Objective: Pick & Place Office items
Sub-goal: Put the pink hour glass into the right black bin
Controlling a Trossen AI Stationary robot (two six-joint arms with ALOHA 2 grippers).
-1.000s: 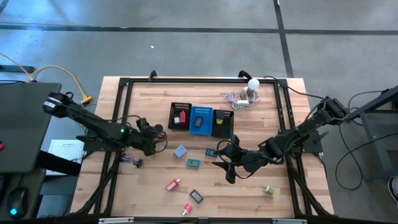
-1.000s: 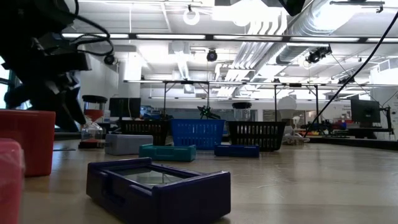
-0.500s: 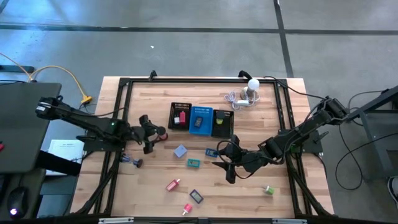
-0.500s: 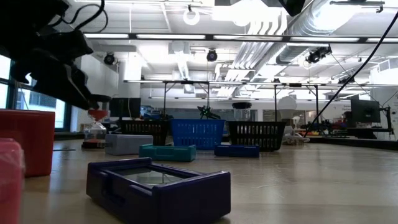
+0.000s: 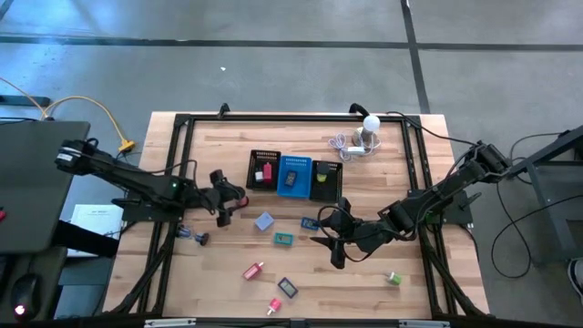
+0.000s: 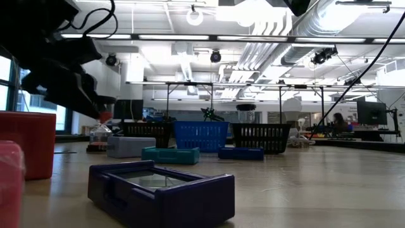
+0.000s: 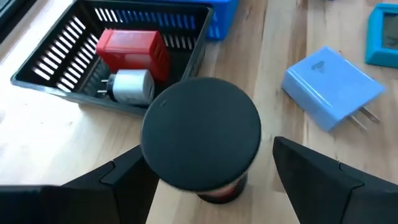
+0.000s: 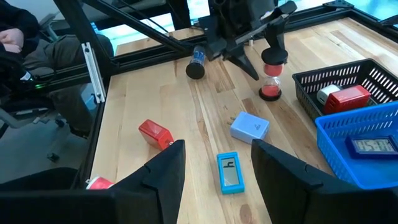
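Note:
A small hourglass (image 7: 201, 132) with black caps and red sand stands upright on its lower cap on the table, just left of the black mesh tray (image 5: 252, 157). My left gripper (image 5: 224, 197) is open, one finger on each side of the hourglass (image 8: 272, 73) with a gap to each. Loose office items lie mid-table: a light-blue plug block (image 5: 264, 220), a teal piece (image 5: 284, 239) and a blue piece (image 5: 308, 222). My right gripper (image 5: 332, 240) hangs open above the table right of them, holding nothing.
The tray's left section holds a red block (image 7: 132, 50) and a white piece (image 7: 131, 86). Red, purple and pink pieces (image 5: 288, 287) lie near the front edge, a green one (image 5: 393, 278) front right, a blue spool (image 8: 197, 62) far left. A white ball-topped gadget (image 5: 369, 128) stands at the back.
My left gripper has risen a little and tipped up toward level around the hourglass, drawing back toward the left edge and then returning. It has stayed open. The hourglass has shifted a little to the right.

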